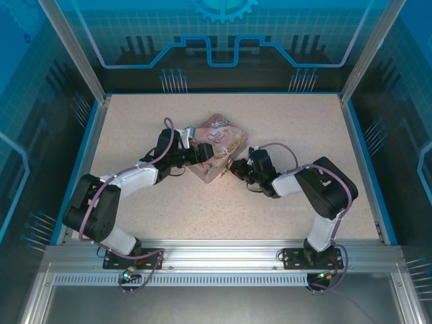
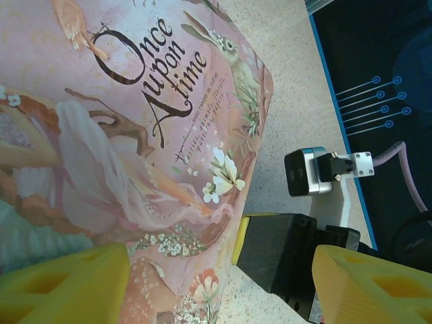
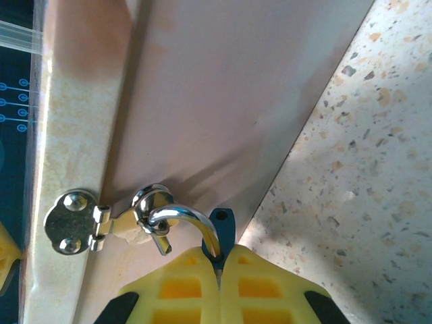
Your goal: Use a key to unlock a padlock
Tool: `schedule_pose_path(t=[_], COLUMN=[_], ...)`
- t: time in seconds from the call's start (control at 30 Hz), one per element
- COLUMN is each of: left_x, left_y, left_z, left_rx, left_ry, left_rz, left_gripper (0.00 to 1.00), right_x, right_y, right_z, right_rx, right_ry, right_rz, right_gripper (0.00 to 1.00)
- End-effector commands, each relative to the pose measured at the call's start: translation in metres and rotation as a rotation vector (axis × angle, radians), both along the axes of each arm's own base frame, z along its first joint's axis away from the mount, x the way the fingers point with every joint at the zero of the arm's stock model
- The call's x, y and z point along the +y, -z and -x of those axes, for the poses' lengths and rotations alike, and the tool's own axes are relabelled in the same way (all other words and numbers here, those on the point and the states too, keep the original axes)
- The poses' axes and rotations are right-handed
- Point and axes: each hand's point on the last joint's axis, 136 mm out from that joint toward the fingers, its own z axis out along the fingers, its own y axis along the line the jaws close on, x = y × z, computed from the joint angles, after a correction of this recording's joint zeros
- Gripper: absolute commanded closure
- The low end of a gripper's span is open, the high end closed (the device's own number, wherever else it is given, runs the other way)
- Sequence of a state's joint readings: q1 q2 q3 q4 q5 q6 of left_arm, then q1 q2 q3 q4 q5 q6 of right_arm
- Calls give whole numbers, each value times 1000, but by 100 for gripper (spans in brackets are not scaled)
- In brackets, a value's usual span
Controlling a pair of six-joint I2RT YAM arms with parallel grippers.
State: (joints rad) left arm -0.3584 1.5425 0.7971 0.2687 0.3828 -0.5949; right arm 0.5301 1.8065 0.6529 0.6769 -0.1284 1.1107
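Right wrist: right fingers (image 3: pixel 260 283) pinch the padlock body beside its shackle (image 3: pixel 181 214); left fingers (image 2: pixel 61 287) apart.

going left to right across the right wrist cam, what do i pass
silver hasp plate on the tin's side → curved shackle of the padlock, hooked through the hasp loop → dark blue padlock body → speckled table
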Motion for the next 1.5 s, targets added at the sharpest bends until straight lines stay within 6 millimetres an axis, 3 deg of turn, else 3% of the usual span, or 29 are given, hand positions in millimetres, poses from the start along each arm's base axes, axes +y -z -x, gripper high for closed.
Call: schedule_pose_path(t=[0.0, 0.13, 0.37, 0.57, 0.77, 0.93, 1.07, 1.27, 1.47], left_x=[20, 17, -1, -32, -69, -84, -81, -68, -57], left_y=[45, 35, -38, -53, -43, -23, 0, 30, 51], left_z=[23, 24, 12, 11, 4, -3, 1, 23, 40], left_rx=[144, 122, -46, -71, -58, -20, 28, 92, 136], left_ry=[-34, -21, 64, 150, 214, 227, 214, 198, 188], left_rz=[-101, -67, -1, 53, 81, 89, 82, 45, 24], left_gripper=[26, 26, 23, 24, 25, 26, 27, 27, 27], right_x=[-28, -23, -20, -16, -15, -14, -17, -27, -35], right_y=[2, 5, 14, 12, 11, 11, 10, 6, 0], right_z=[-15, -11, 1, 2, 3, 4, 2, -3, -12], right_rx=[1, 22, 57, 44, 44, 40, 32, 28, 33], right_ry=[88, 55, 32, 10, 5, -1, 7, 22, 49], right_rz=[62, 61, 78, 85, 88, 92, 81, 93, 102], right_gripper=[96, 96, 96, 96, 95, 96, 96, 96, 96])
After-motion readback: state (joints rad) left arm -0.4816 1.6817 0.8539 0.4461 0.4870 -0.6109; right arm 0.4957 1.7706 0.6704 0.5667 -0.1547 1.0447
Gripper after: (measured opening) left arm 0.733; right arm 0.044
